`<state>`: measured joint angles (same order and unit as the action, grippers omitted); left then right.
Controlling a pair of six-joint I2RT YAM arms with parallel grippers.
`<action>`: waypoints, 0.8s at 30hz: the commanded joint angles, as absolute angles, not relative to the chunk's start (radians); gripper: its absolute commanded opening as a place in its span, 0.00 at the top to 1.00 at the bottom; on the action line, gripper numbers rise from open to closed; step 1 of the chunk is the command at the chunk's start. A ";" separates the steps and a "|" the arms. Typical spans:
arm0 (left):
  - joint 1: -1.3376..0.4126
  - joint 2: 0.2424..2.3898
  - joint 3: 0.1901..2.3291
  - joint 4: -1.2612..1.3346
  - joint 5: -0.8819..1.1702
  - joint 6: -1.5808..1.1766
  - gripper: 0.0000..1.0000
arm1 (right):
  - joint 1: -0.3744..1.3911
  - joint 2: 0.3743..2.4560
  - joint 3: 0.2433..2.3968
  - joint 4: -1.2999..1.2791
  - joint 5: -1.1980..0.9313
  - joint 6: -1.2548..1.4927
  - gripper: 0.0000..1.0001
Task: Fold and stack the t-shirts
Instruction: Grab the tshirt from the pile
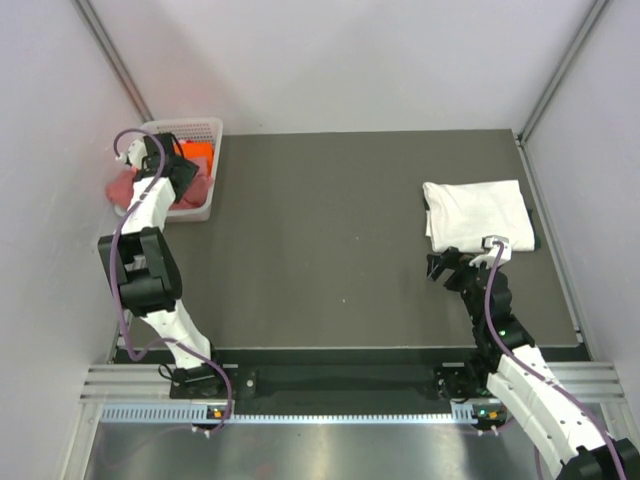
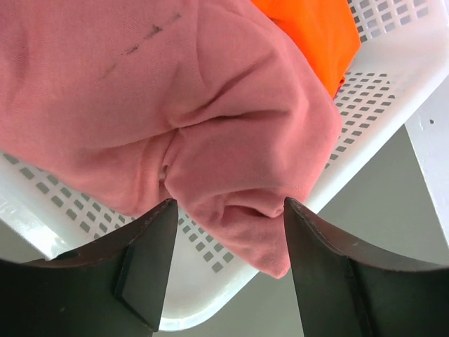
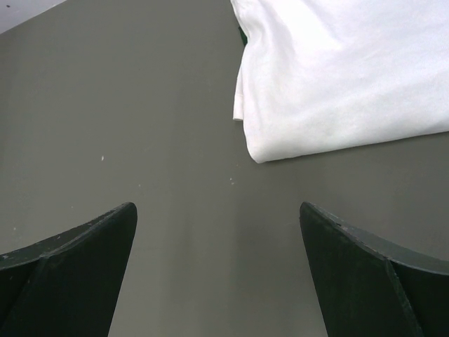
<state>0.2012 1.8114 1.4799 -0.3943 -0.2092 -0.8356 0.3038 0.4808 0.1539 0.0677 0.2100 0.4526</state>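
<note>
Dark grey table (image 1: 330,230) fills the scene. At its far left, a white mesh basket (image 1: 205,128) holds the pink-red t-shirt (image 2: 210,105) and the orange t-shirt (image 2: 316,28). The left gripper (image 2: 228,210) is over them with jaws partly apart, a pink fold between them but not pinched. The folded white t-shirt (image 1: 475,210) lies at the right. Just near of it the right gripper (image 3: 217,217) is spread wide and holds nothing.

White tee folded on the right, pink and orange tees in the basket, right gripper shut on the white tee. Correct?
No. The right gripper is open and holds nothing: the right wrist view shows its jaws apart over the table, short of the white tee. The rest stands: white tee folded on the right, pink tee and orange tee in the basket.
</note>
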 commanded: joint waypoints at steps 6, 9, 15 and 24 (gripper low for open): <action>0.230 1.902 1.476 -0.287 -0.118 -0.911 0.65 | 0.304 0.471 0.189 0.109 0.209 0.442 0.00; 0.238 1.873 1.477 -0.279 -0.077 -0.888 0.92 | 0.304 0.469 0.187 0.113 0.198 0.436 0.00; 0.242 1.621 1.361 -0.246 -0.066 -0.891 1.00 | 0.304 0.466 0.187 0.110 0.195 0.436 0.00; 0.241 1.029 1.212 -0.040 -0.005 -0.864 1.00 | 0.304 0.428 0.175 0.118 0.190 0.430 0.00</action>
